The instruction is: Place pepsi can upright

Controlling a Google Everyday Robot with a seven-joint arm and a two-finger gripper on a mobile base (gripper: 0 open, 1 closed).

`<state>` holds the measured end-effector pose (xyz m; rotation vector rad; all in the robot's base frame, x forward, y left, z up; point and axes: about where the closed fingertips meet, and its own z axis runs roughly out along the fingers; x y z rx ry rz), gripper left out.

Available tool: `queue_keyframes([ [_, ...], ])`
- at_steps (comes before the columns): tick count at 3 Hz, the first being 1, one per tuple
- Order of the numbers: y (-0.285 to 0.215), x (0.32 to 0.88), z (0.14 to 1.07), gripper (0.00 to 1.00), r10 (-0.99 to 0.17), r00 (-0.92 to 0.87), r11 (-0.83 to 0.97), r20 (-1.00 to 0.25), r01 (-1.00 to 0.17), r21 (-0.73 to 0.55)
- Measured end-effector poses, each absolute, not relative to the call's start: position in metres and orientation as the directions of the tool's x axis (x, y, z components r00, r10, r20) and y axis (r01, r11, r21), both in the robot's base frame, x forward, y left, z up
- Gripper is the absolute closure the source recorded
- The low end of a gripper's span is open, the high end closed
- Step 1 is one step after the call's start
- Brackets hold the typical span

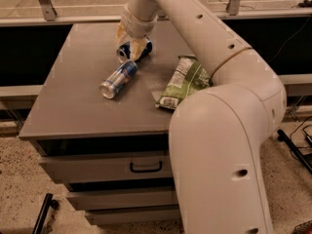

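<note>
The pepsi can (130, 51) is dark blue and lies on its side at the back middle of the grey cabinet top (73, 106), its silver end facing front-left. My gripper (130, 41) comes down from above and sits right over the can, partly covering it. The white arm runs from the gripper down the right side of the view.
A slimmer silver-and-blue can (118, 79) lies on its side just in front of the pepsi can. A green chip bag (183, 82) lies to the right, next to the arm. The cabinet has drawers with a dark handle (146, 167). A railing runs behind it.
</note>
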<state>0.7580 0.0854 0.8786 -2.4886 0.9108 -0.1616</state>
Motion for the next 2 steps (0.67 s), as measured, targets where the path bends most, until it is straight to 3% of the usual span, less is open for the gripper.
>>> queue_keyframes([
  [1, 0.0862, 0.7555, 0.8731, 0.68, -0.629, 0.776, -0.678, -0.057, -0.582, -0.449],
  [2, 0.0861, 0.7551, 0.8683, 0.65, -0.627, 0.776, -0.687, -0.061, -0.589, -0.426],
])
